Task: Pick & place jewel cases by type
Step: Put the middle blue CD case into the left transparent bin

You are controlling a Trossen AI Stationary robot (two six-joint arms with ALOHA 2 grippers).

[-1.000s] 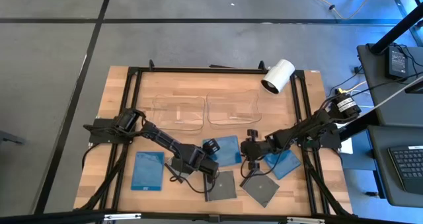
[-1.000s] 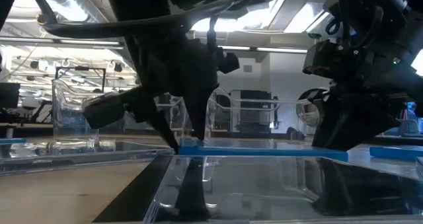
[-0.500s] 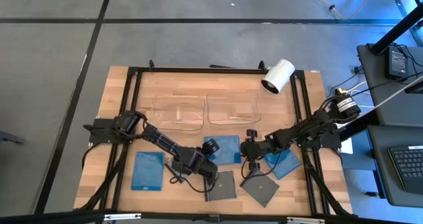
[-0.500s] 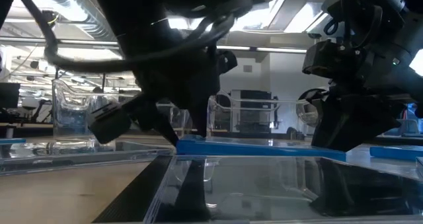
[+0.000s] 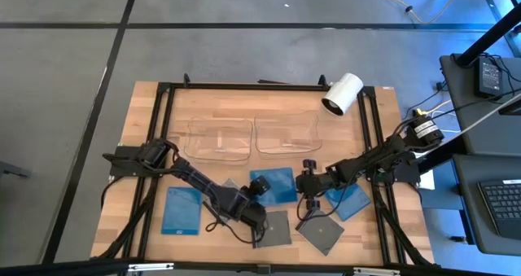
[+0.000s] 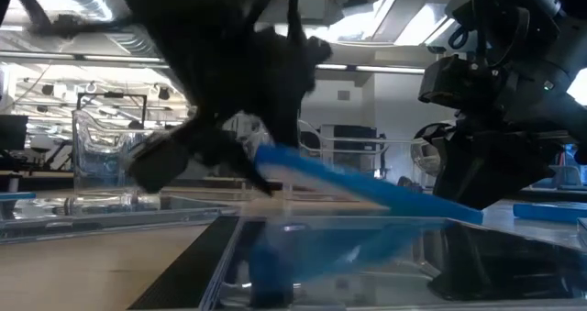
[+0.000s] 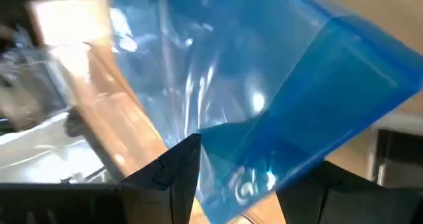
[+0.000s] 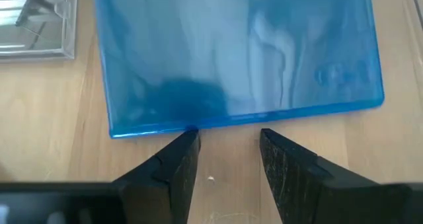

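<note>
Nearest the front edge of the desk (image 5: 342, 121) lie two dark cases (image 5: 277, 227), side by side, flat on the wood. Just behind them, the left hand (image 5: 254, 196) has its part-open fingers at the edge of the middle blue case (image 5: 275, 184) and holds that side tilted up off the desk, while the far side rests low. The right hand (image 5: 307, 196) hovers at the other edge of this case, its fingers (image 8: 173, 164) parted and holding nothing. A second blue case (image 5: 182, 208) lies flat to the left, a third (image 5: 350, 200) to the right under the right arm. Farther back stand two clear trays (image 5: 220, 138), side by side.
</note>
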